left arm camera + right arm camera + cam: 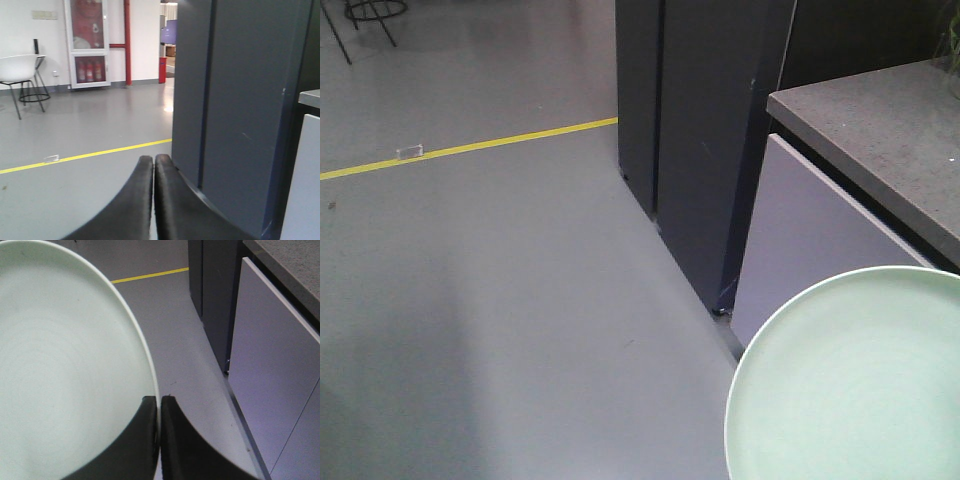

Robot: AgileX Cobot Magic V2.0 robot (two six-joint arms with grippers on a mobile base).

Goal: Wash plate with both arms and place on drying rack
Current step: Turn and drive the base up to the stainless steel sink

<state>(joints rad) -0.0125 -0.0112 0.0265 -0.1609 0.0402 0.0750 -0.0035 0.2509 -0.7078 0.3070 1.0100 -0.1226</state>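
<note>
Gripped a round, shallow, pale mint-green glossy plate [60,365] by its rim with the right end effector [159,401], black fingers [140,440] pinched tight on the edge. Held it in the air over bare grey floor [470,300], near a dark grey upright cabinet [700,150] and higher than the top of a speckled grey stone desk [880,130] with a pale lilac front panel [800,240]. Had the left end effector [153,160] closed on nothing, tips pressed together, aimed across the floor toward a yellow floor line [85,156].

Found neither the rod-built drying rack nor any sink in the three views. Judged the step as carrying: plate in hand, off the desk, not yet racked. Could not tell washed from unwashed; saw no water or suds on the glossy face.

Judged the next move to call for turning toward the desk, finding sink or rack, and bringing the plate over it without loosening the rim pinch. For washing, judged a need to open the left end effector and bring it to the plate. Reckoned a thin grip on a smooth rim a slip risk under any quick swing.
</note>
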